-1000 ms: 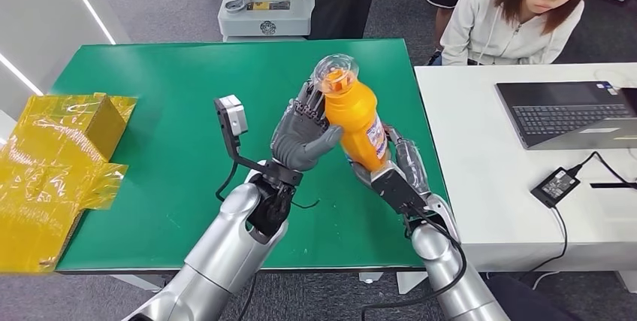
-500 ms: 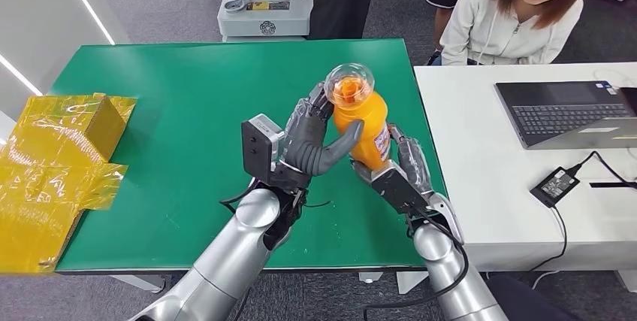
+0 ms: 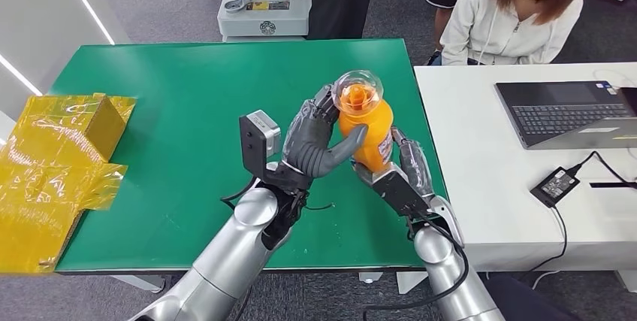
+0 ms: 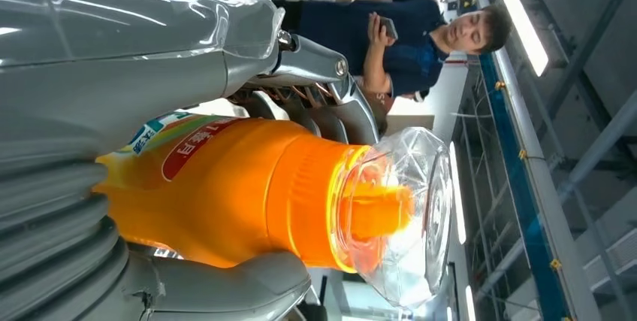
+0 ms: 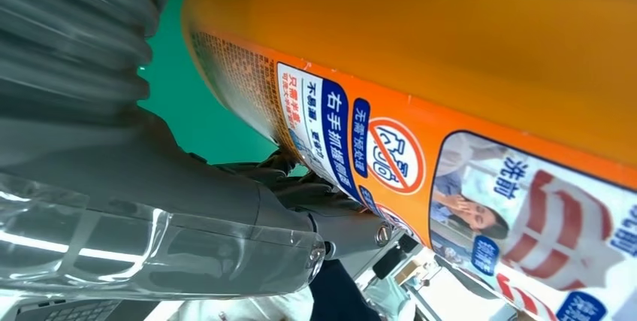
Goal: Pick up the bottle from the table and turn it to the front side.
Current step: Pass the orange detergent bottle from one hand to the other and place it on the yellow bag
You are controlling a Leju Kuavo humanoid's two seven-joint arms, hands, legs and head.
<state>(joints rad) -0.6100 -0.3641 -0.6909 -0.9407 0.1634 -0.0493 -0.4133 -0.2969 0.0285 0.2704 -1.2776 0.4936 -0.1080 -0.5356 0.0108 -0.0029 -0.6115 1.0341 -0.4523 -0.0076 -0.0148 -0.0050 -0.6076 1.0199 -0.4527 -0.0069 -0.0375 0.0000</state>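
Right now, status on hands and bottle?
Both hands on the orange bottle: left hand wraps it, right hand grips its lower part. Bottle lifted above green table. Nothing obstructing.

We see both silver arms raised over the green table near its right edge. The left hand wraps the orange bottle from the left, thumb across its front. The right hand grips its lower body from below and from the right, fingers up along its side.
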